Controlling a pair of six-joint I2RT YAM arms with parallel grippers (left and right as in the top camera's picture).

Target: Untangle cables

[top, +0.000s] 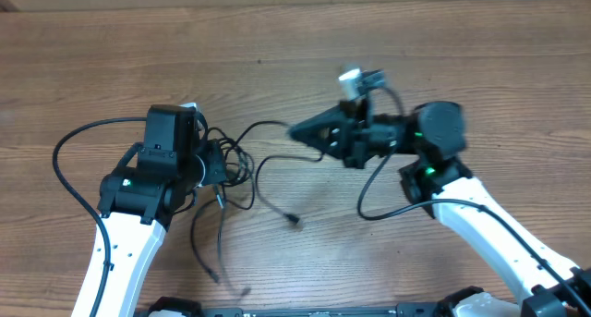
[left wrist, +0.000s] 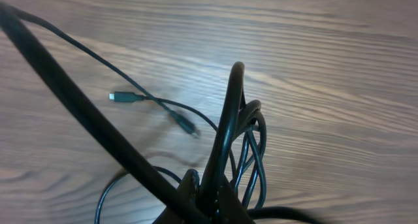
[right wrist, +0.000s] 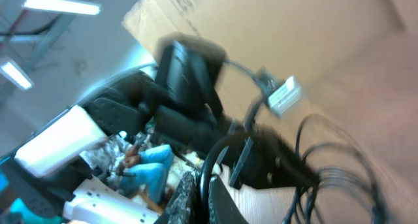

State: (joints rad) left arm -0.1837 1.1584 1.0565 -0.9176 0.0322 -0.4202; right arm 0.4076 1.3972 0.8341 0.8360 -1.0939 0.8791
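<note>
Cables [top: 235,162] in left pincer [top: 211,164], cardboard [right wrist: 274,34] print blurred

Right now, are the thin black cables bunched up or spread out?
Mostly bunched: the cables loop together at the left gripper, a few ends trailing loose.

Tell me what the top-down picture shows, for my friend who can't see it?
Two white-and-black robot arms meet over a brown wooden table. The left gripper is shut on a tangle of thin black cords; the right gripper, also shut, holds one strand.
</note>
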